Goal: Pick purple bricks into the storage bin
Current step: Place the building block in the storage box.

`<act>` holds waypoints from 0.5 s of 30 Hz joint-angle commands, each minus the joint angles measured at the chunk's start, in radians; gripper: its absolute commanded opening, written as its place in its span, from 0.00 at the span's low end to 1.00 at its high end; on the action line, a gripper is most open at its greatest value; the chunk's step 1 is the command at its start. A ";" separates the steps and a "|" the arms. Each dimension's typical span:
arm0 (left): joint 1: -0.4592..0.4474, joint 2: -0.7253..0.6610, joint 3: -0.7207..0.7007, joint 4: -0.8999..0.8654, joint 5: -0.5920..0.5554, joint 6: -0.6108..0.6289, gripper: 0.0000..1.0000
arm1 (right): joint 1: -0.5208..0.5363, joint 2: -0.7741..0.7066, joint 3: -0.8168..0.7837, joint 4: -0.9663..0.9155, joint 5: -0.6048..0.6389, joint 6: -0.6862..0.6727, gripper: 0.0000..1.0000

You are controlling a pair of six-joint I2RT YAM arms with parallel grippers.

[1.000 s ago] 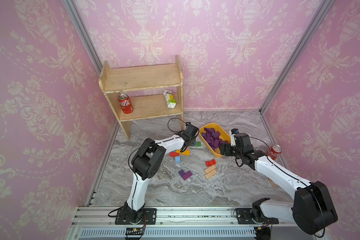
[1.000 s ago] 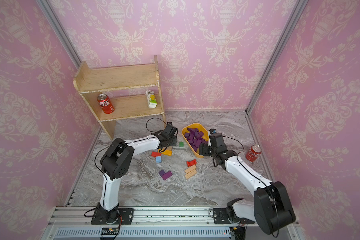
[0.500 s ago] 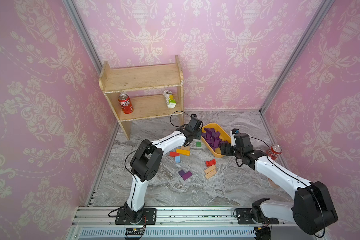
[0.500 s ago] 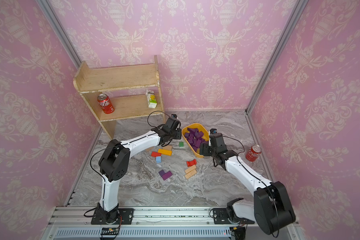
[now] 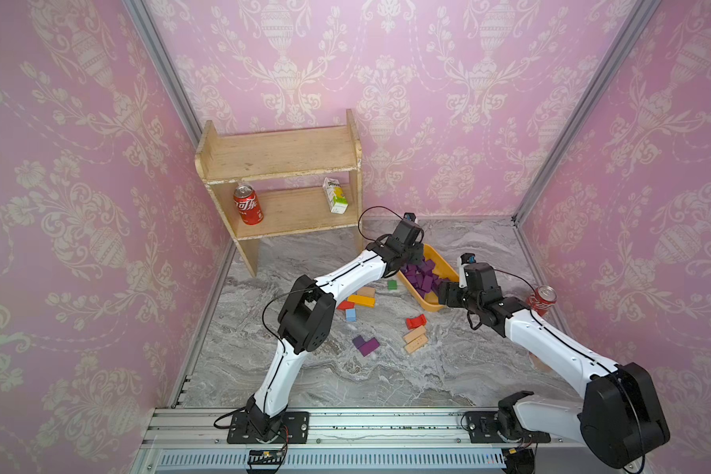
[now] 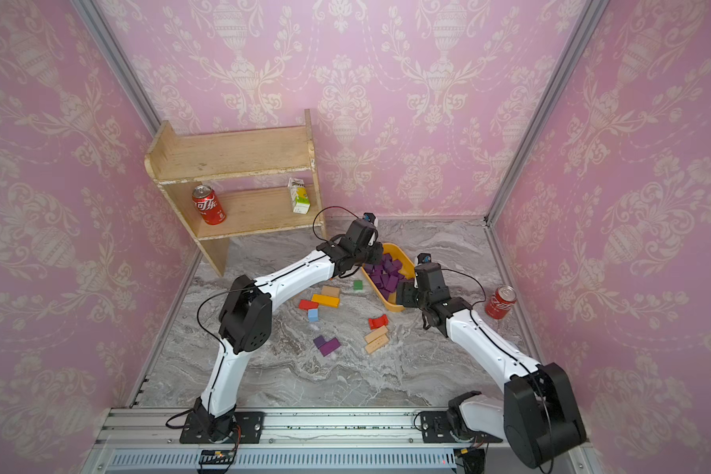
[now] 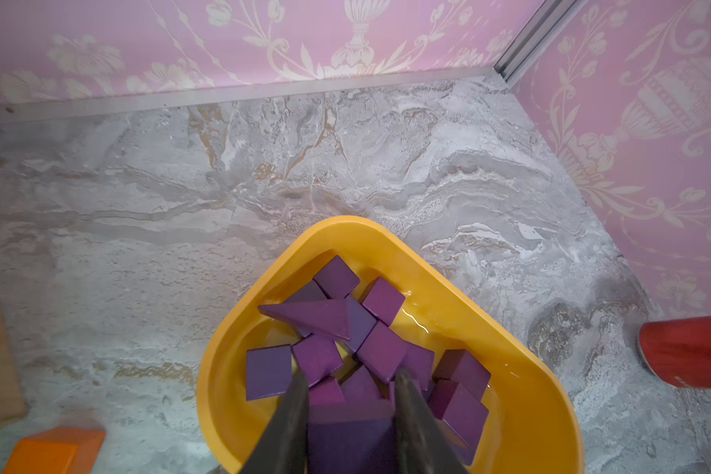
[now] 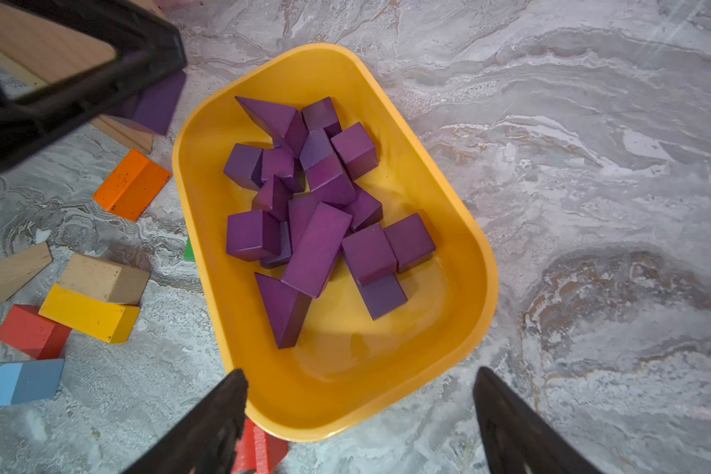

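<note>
The storage bin (image 8: 345,390), a shallow yellow-orange tray, lies at the back right of the marble floor and shows in both top views (image 5: 444,266) (image 6: 399,262). Several purple bricks (image 8: 317,246) are piled in it. My left gripper (image 7: 350,381) hangs over the bin's far-left end, shut on a purple brick (image 7: 349,431) that fills the gap between its fingers; the right wrist view shows this brick (image 8: 157,102) just outside the rim. My right gripper (image 8: 360,390) is open, its fingers on either side of the bin's near end. Two more purple bricks (image 5: 365,344) lie together on the floor.
Orange, yellow, red, blue, green and tan blocks (image 5: 362,301) lie scattered left of the bin, and red and tan ones (image 5: 415,332) in front of it. A cola can (image 5: 542,297) stands right of the bin. The wooden shelf (image 5: 280,160) holds a can and a carton.
My left arm has swung from the coloured blocks to the bin's far end with the purple brick in it. The right arm has barely moved.
</note>
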 commanded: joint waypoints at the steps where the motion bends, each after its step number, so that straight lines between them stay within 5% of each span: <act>1: -0.006 0.046 0.069 -0.079 0.027 0.011 0.49 | -0.005 -0.012 0.018 -0.022 0.017 -0.001 0.88; 8: -0.006 0.018 0.076 -0.087 -0.001 0.039 0.84 | -0.007 -0.011 0.018 -0.028 0.018 0.002 0.89; 15: -0.004 -0.179 -0.143 -0.020 -0.096 0.084 0.94 | -0.008 0.069 0.069 -0.063 -0.112 -0.009 0.94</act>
